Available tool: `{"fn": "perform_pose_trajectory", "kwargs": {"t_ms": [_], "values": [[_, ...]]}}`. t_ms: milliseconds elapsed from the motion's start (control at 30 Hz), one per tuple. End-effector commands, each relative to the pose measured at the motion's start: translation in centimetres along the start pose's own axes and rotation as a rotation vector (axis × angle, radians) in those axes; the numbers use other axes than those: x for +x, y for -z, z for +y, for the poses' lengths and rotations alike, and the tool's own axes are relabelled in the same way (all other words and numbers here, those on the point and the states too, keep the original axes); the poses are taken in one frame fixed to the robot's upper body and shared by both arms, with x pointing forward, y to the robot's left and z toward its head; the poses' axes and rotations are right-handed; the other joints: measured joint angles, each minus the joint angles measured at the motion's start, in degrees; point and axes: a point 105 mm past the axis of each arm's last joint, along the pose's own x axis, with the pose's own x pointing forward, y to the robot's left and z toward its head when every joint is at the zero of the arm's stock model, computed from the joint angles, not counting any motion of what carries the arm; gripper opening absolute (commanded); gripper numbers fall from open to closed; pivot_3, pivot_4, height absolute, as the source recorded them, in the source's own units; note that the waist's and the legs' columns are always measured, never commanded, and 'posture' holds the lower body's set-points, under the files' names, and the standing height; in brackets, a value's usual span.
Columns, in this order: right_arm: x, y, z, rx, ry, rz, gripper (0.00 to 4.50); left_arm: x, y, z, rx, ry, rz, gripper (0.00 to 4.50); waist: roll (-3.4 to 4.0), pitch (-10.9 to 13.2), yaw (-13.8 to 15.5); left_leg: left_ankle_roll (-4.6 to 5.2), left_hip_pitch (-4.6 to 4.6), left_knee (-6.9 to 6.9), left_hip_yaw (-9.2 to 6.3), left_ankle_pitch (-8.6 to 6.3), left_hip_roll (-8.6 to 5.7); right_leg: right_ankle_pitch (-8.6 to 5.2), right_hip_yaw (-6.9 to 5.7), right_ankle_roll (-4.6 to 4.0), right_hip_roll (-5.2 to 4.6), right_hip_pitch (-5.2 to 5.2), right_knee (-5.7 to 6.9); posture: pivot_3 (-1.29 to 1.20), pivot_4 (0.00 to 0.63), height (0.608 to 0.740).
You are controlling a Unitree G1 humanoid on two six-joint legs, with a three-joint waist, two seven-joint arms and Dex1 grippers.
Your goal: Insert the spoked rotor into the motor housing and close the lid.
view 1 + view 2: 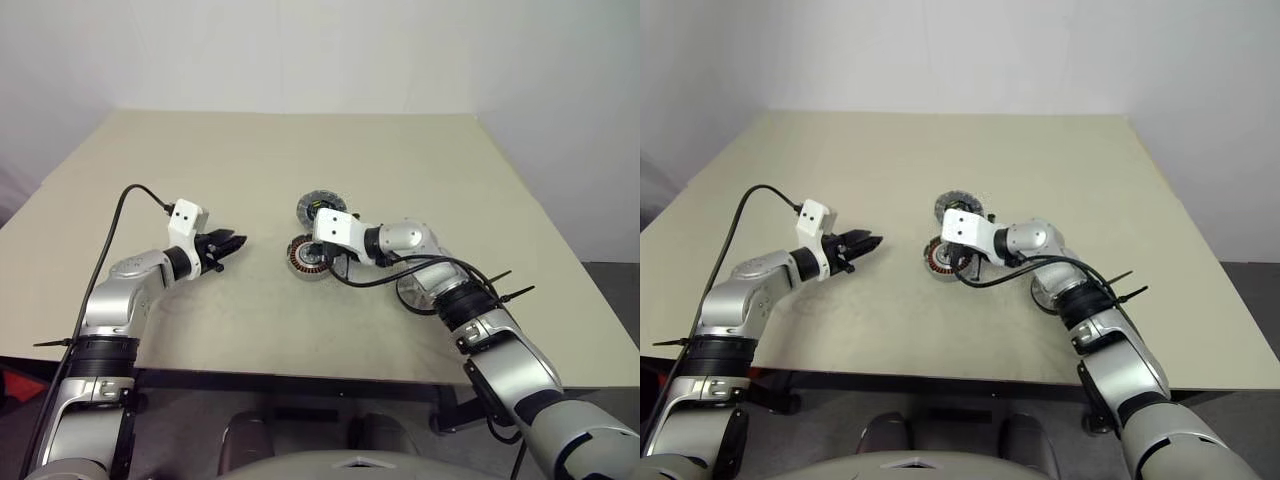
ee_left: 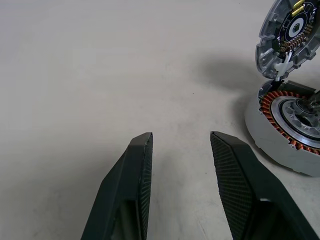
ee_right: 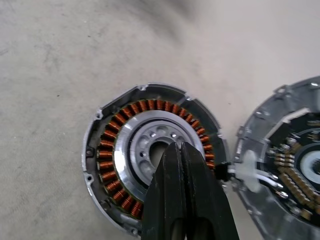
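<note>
I see the round silver-grey motor housing (image 3: 152, 162), ringed with copper-brown windings, sitting open on the beige table (image 1: 300, 160), its grey segmented lid (image 2: 289, 35) touching its far edge. My right gripper (image 3: 181, 150), pressed shut and empty, points into the housing's silver centre. My left gripper (image 2: 181, 145) hovers near, parted, holding nothing.
</note>
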Motion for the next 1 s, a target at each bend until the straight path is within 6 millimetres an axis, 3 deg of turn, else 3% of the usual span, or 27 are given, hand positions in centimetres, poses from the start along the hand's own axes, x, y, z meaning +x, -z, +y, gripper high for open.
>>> {"fn": "perform_pose_trajectory", "kwargs": {"t_ms": [33,333,1000], "values": [[-0.8,-1.9,-1.5,-0.041,0.042,-0.047,0.02,-0.1,-1.3,0.1,0.026,0.000,-0.042,1.94,0.00,0.0,0.0,0.00,0.00,0.00,0.00,0.00,0.00,0.00,0.00,0.00,0.00,0.00,0.00,0.00,0.000,0.740],[0.1,0.3,-1.2,-0.009,0.045,0.018,0.02,-0.1,-1.4,0.3,0.028,-0.004,-0.043,1.94,0.00,0.0,0.0,0.00,0.00,0.00,0.00,0.00,0.00,0.00,0.00,0.00,0.00,0.00,0.01,0.00,0.000,0.740],[0.3,-1.2,0.4,-0.023,-0.005,-0.035,0.02,-0.4,-2.0,1.4,0.033,-0.039,-0.054,1.94,-0.01,0.0,0.0,0.00,0.00,0.01,-0.01,0.00,0.00,0.00,0.00,0.00,0.00,0.00,0.03,0.00,0.000,0.740]]}}
